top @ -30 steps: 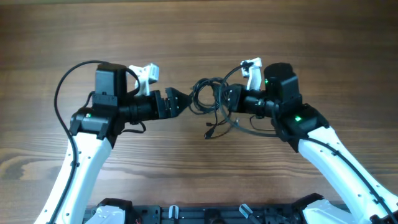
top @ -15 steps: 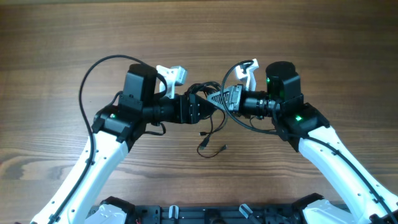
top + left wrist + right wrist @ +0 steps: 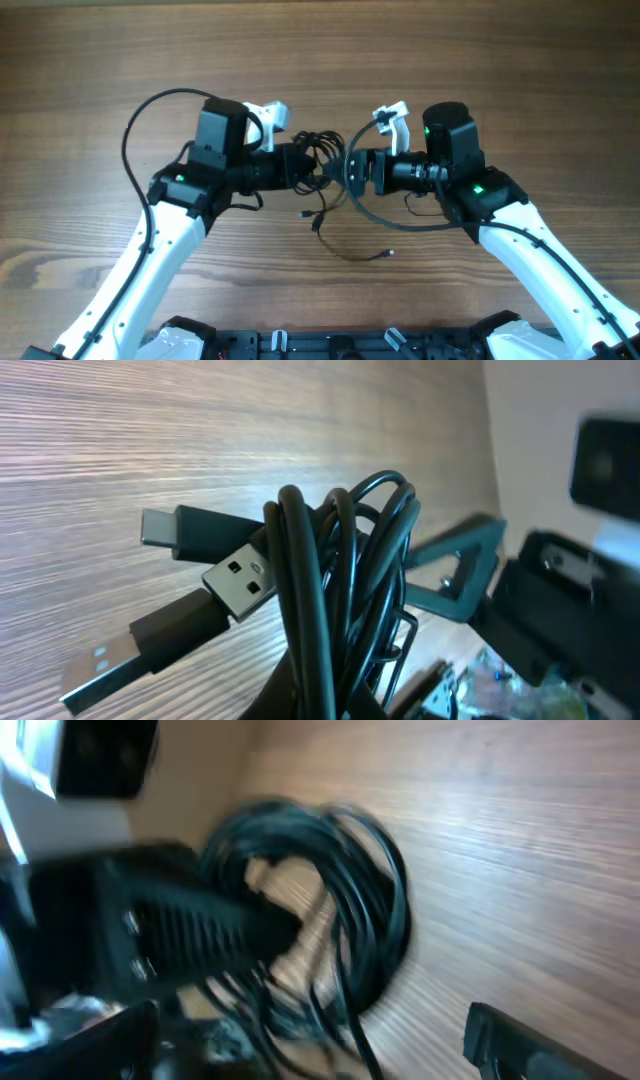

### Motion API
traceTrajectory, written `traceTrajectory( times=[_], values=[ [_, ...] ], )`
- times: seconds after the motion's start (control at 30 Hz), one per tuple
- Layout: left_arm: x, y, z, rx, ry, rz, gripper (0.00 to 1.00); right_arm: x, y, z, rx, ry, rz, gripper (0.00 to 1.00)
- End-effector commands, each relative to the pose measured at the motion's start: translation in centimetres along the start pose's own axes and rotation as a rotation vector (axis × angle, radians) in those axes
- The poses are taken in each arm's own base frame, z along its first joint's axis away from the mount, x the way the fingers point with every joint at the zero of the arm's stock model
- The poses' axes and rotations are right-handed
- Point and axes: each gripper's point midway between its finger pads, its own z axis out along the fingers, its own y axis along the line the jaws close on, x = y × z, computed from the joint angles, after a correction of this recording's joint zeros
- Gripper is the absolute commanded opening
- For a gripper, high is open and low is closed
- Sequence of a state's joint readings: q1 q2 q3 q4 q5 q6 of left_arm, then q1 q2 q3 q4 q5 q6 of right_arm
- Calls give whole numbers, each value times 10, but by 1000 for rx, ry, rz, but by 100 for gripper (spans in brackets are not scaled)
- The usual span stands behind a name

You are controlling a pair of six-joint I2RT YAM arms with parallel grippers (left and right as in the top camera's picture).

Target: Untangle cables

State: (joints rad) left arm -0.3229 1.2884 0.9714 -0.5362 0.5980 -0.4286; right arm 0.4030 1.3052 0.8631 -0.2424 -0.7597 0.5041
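Several thin black cables (image 3: 325, 155) sat in one tangled bundle over the middle of the wooden table (image 3: 500, 60), between the two grippers. How many cords made up the bundle could not be told. One long cord curved out of it toward the near side and ended in a small plug (image 3: 388, 254) on the wood, and two shorter tails dangled to the left of that.

In the left wrist view, three plugs (image 3: 235, 575) poked out of the coil.

The left gripper (image 3: 308, 170) was clamped on the bundle's left side. The left arm (image 3: 150, 250) reached in from the near left with its wrist tilted partway down. The right gripper (image 3: 354, 168) stood just beside the bundle's right edge with its jaws spread wide, gripping nothing. The right arm (image 3: 530, 240) came in from the near right, mirroring the left arm.
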Motion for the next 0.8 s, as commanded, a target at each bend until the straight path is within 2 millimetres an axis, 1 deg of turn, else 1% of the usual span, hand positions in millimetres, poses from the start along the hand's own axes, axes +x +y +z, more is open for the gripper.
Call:
traceTrajectory(
  times=[0.0,0.17,0.23,0.37,0.47,0.5,0.53,0.57,0.6,0.63,0.7,0.77],
  values=[
    [-6,8,-4,-21,-23,-77,4,5,2,-1,12,22,-227,100],
    [-10,7,-4,-13,-35,-172,4,22,9,10,8,75,-335,100],
    [-10,7,-4,-12,-35,-196,4,24,4,18,72,75,-388,100],
    [-10,7,-4,-12,-35,-220,4,27,0,33,153,75,-496,100],
    [-10,7,-4,-11,-35,-270,4,16,-25,38,348,32,-526,100],
    [-10,6,-4,-10,-35,-270,4,12,-34,37,409,18,-530,95],
    [-9,7,-4,-11,-35,-270,4,6,-42,35,465,-7,-523,78],
    [-9,7,-4,-11,-35,-270,4,4,-42,35,465,-14,-521,63],
    [-9,7,-4,-11,-35,-270,4,3,-41,36,462,-18,-522,36],
    [-9,7,-4,-12,-35,-269,4,3,-40,36,454,-21,-516,4],
    [-11,10,-4,-26,-43,-271,8,5,-38,35,447,-15,-513,4],
    [-12,19,-4,-74,-65,-278,8,7,-36,32,443,-9,-504,4]
  ],
)
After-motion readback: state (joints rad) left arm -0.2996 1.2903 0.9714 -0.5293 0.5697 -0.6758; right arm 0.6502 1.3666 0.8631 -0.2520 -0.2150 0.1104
